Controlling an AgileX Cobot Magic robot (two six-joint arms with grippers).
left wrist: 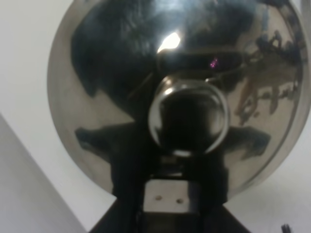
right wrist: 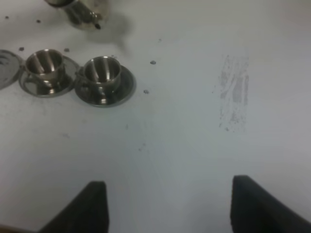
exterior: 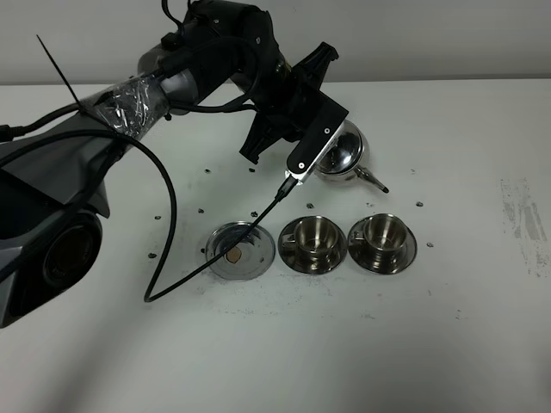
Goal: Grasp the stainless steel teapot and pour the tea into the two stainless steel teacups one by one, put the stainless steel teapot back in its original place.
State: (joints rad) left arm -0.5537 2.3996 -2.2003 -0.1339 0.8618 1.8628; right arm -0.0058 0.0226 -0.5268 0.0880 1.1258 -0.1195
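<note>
The stainless steel teapot (exterior: pixel 347 155) is behind the two stainless steel teacups, its spout pointing right toward the right cup. My left gripper (exterior: pixel 320 148) is shut on its handle side. The left wrist view is filled by the domed lid and knob (left wrist: pixel 188 116), with the gripper (left wrist: pixel 167 196) dark at the edge. The left teacup (exterior: pixel 312 241) and right teacup (exterior: pixel 381 239) stand on saucers. They also show in the right wrist view (right wrist: pixel 46 65) (right wrist: pixel 102 73). The round dish with a tan spot (exterior: pixel 241 251) is bare. No tea shows. My right gripper (right wrist: pixel 170 208) is open above bare table.
A black cable (exterior: pixel 172 215) hangs from the left arm and loops over the table to the dish. Small dark dots mark the white table (exterior: pixel 448 344). A grey scuffed patch (right wrist: pixel 234 94) lies to the right of the cups.
</note>
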